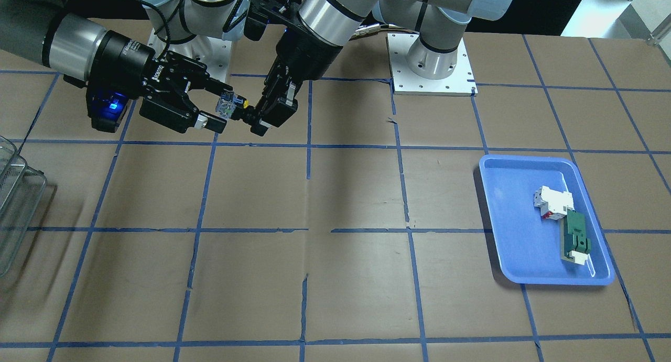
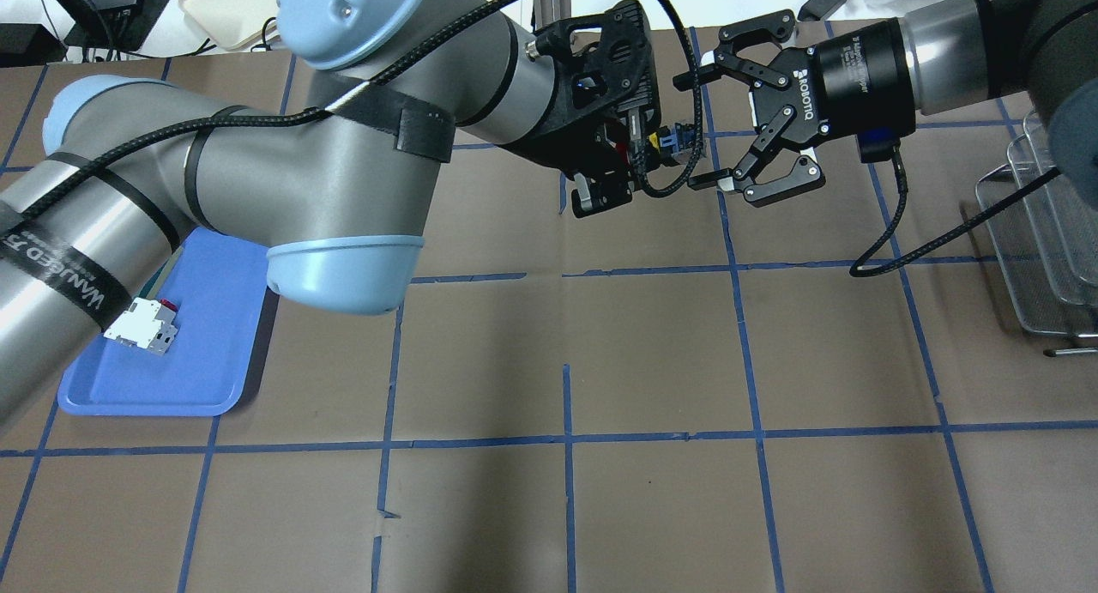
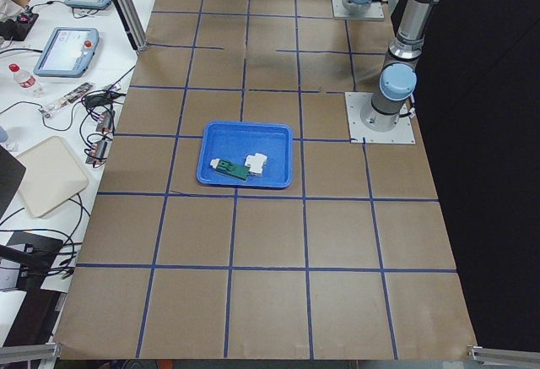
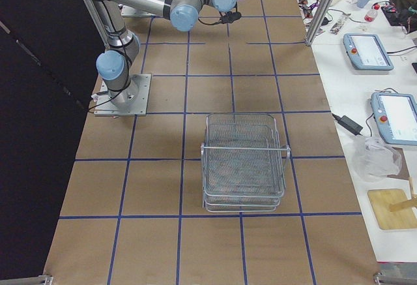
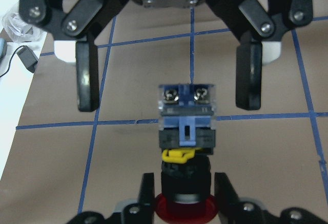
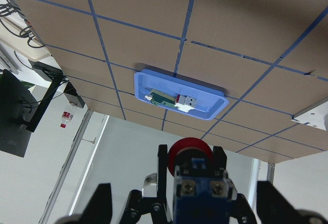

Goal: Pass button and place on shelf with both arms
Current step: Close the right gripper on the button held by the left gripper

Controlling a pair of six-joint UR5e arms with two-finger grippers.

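Note:
My left gripper (image 1: 252, 118) is shut on the button (image 1: 234, 106) and holds it in the air over the far part of the table. It grips near the red cap, and the clear bluish end block points at my right gripper (image 1: 222, 109). The right gripper is open, one finger on each side of the end block, apart from it. In the left wrist view the button (image 5: 187, 126) lies between the right gripper's fingers (image 5: 87, 83). In the overhead view the button (image 2: 673, 138) sits between both grippers. The wire shelf (image 1: 15, 194) stands on the table on my right side (image 2: 1042, 232).
A blue tray (image 1: 516, 257) on my left side holds a white block with red marks (image 1: 553, 200) and a green-and-white flat part (image 1: 575, 239). The table is brown with blue tape lines. Two arm base plates (image 1: 430, 63) are at the back.

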